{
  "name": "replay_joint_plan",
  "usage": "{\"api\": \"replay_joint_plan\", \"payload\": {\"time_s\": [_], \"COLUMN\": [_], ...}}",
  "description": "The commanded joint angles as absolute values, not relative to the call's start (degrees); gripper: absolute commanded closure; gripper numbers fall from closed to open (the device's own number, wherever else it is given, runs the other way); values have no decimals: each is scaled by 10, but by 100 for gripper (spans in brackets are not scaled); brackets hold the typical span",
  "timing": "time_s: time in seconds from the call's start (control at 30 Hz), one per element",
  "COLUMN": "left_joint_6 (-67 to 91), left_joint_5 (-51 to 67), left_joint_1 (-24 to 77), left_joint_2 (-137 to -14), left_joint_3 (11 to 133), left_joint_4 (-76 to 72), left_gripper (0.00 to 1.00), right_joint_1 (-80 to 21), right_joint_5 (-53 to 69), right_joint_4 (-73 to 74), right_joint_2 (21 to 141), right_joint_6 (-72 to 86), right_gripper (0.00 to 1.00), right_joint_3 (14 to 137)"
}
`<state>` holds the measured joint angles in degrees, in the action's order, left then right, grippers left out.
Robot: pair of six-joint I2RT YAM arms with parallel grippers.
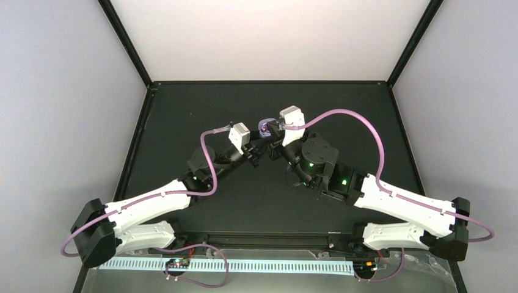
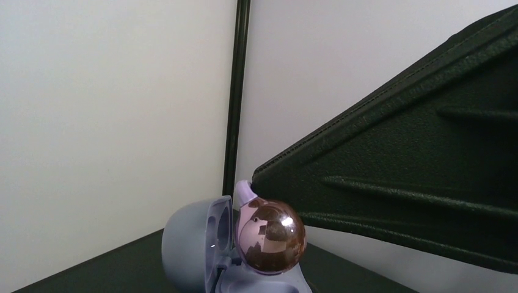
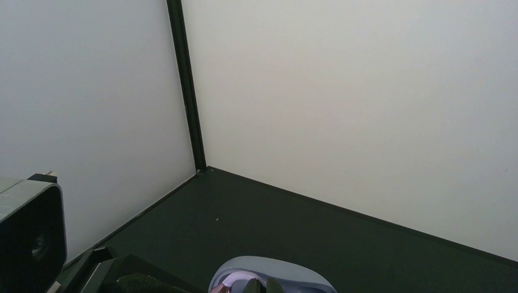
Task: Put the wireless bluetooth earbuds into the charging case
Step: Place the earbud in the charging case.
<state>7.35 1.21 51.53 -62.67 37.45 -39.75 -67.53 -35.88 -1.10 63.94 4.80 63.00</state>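
Observation:
A lavender charging case (image 2: pixel 189 247) stands open, its lid up at the left. It also shows in the top view (image 1: pixel 265 126) and in the right wrist view (image 3: pixel 275 271). A shiny purple-pink earbud (image 2: pixel 270 238) sits over the case's base, and the tip of a black finger (image 2: pixel 397 165) of my right gripper rests on its lavender stem. My right gripper (image 3: pixel 264 287) (image 1: pixel 273 133) has its tips close together at the earbud. My left gripper (image 1: pixel 261 142) reaches the case from below-left; its fingers are out of the left wrist view. No other earbuds show.
The black table (image 1: pixel 201 110) is walled by white panels with black corner posts (image 3: pixel 186 85). The two arms meet near the table's middle, wrists almost touching. The left wrist camera housing (image 3: pixel 27 241) sits close at the left of the right wrist view.

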Motion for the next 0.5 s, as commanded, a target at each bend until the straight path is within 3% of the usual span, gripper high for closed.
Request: {"api": "replay_joint_plan", "payload": {"time_s": [0.0,0.47], "left_joint_6": [73,74], "left_joint_5": [3,8], "left_joint_1": [520,521], "left_joint_2": [-614,-601], "left_joint_3": [401,395], "left_joint_4": [-401,-405], "left_gripper": [98,99], "right_joint_1": [-680,-680], "right_joint_5": [-374,-380], "right_joint_4": [-24,-15], "right_joint_2": [643,651], "right_joint_6": [44,43], "right_gripper": [99,99], "right_joint_3": [646,642]}}
